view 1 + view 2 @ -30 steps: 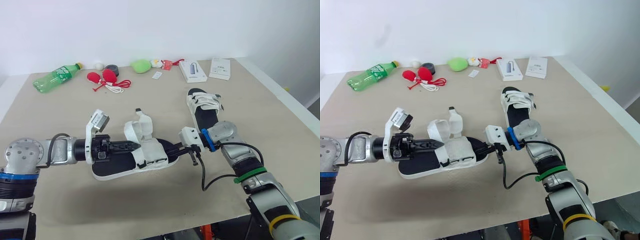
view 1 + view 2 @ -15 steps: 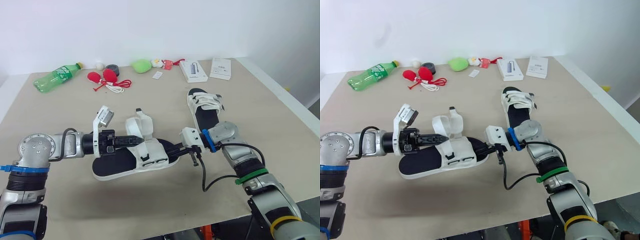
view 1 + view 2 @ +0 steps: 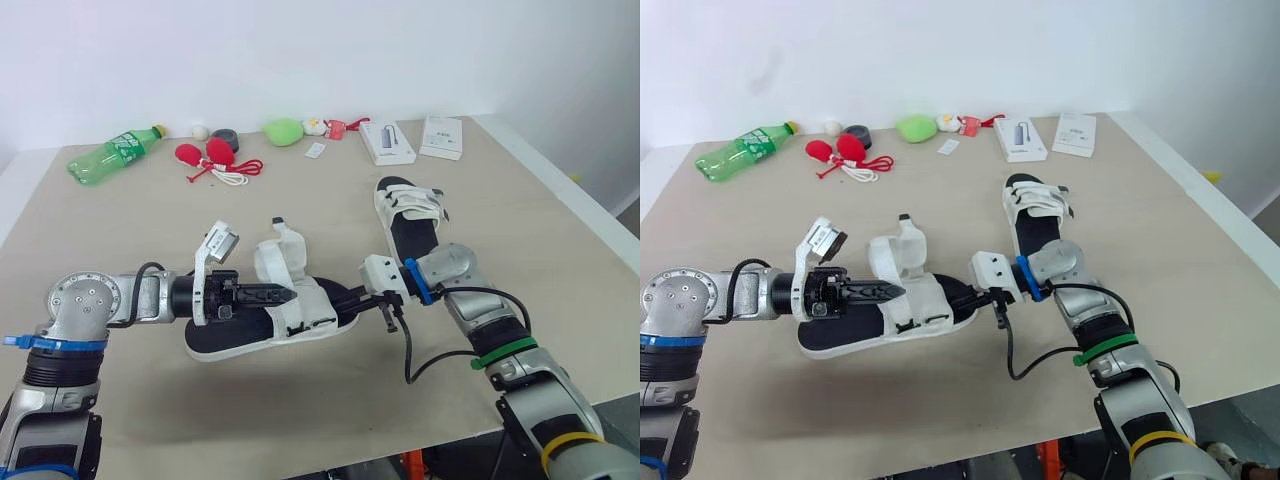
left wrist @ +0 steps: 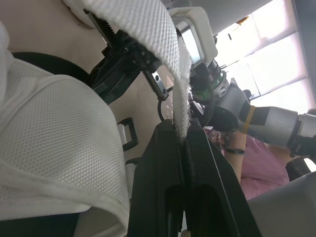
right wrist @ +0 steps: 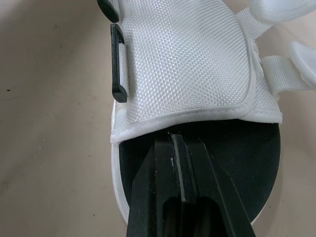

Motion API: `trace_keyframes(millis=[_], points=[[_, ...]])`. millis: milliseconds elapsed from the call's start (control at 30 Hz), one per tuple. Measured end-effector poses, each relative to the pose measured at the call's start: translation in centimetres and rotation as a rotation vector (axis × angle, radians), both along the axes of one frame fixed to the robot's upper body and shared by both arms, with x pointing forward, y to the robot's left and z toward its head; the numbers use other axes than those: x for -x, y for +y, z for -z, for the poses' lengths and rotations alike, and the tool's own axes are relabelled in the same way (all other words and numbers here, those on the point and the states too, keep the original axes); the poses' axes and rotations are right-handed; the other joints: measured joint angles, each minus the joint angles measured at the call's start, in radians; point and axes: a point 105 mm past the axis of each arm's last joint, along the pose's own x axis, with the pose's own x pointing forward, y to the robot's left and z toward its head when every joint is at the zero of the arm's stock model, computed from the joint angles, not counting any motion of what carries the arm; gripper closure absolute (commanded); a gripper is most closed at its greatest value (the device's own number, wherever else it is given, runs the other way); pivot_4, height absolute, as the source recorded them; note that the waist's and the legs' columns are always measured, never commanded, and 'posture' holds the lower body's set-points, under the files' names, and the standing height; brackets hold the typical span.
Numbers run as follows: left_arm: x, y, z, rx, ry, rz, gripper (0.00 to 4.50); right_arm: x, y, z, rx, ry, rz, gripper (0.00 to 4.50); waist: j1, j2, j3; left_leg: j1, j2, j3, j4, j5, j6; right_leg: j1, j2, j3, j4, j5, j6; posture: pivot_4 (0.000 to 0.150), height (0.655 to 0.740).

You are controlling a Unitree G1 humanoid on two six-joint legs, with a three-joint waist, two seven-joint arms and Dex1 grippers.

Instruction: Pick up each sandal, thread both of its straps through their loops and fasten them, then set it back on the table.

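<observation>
Sandal (image 3: pixel 262 325) is near mid-table toward the front edge, white upper over black footbed, btw my two grippers. Can't tell if it rests on the table (image 3: pixel 130 230) or hangs just above. Head view: my L gripper (image 3: pixel 286 294) reaches in from the left, over the footbed, up to the white upper. My R gripper (image 3: pixel 347 297) meets the sandal's other end from the right. Second sandal (image 3: pixel 408 208) sits further back and to the right, apart, straps lying across it. Green bottle (image 3: pixel 112 156) and a box (image 3: pixel 386 141) are along the far edge. L wrist view: my L fingers (image 4: pixel 158 163) are pressed narrow on a white woven strap (image 4: pixel 145 29), pinching its end, and the strap runs on loose beyond the tips. A black buckle loop (image 4: pixel 126 133) is just beside. A person in pink (image 4: pixel 256 165) is in the background. R wrist view: my R fingers (image 5: pixel 153 177) are nearly together, tips at the hem of the white upper over the black footbed. They look shut over the sandal's end, w/ a thin pale strip btw them.
</observation>
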Motion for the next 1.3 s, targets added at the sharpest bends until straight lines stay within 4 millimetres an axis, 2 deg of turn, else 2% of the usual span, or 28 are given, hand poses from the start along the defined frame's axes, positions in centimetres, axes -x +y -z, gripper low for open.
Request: trace_keyframes(millis=[267,467,700,933,1300], points=[[-0.8,-0.3,0.3,0.007,0.001,-0.028,4.47,0.0,0.0,0.0,0.001,-0.002,0.0,4.5,0.0,0.0,0.0,0.0,0.0,0.0,0.0,0.0,0.0,0.0,0.0,0.0,0.0,0.0,0.0,0.15,0.74],[-0.6,-0.4,0.0,0.01,0.005,-0.006,4.47,0.0,0.0,0.0,0.001,-0.003,-0.001,4.5,0.0,0.0,0.0,0.0,0.0,0.0,0.0,0.0,0.0,0.0,0.0,0.0,0.0,0.0,0.0,0.15,0.74],[-0.3,0.1,0.8,-0.057,-0.052,-0.005,4.47,0.0,0.0,0.0,0.0,-0.007,-0.004,4.5,0.0,0.0,0.0,0.0,0.0,0.0,0.0,0.0,0.0,0.0,0.0,0.0,0.0,0.0,0.0,0.15,0.74],[-1.2,0.5,2.2,-0.157,-0.145,-0.049,4.47,0.0,0.0,0.0,0.001,-0.01,-0.006,4.5,0.0,0.0,0.0,0.0,0.0,0.0,0.0,0.0,0.0,0.0,0.0,0.0,0.0,-0.001,-0.001,0.15,0.74],[-1.0,-0.4,1.4,-0.124,-0.176,-0.019,4.47,0.0,0.0,0.0,0.002,-0.012,-0.007,4.5,0.0,0.0,0.0,0.0,0.0,0.0,0.0,0.0,0.0,0.0,0.0,0.0,0.0,0.0,0.0,0.15,0.74]])
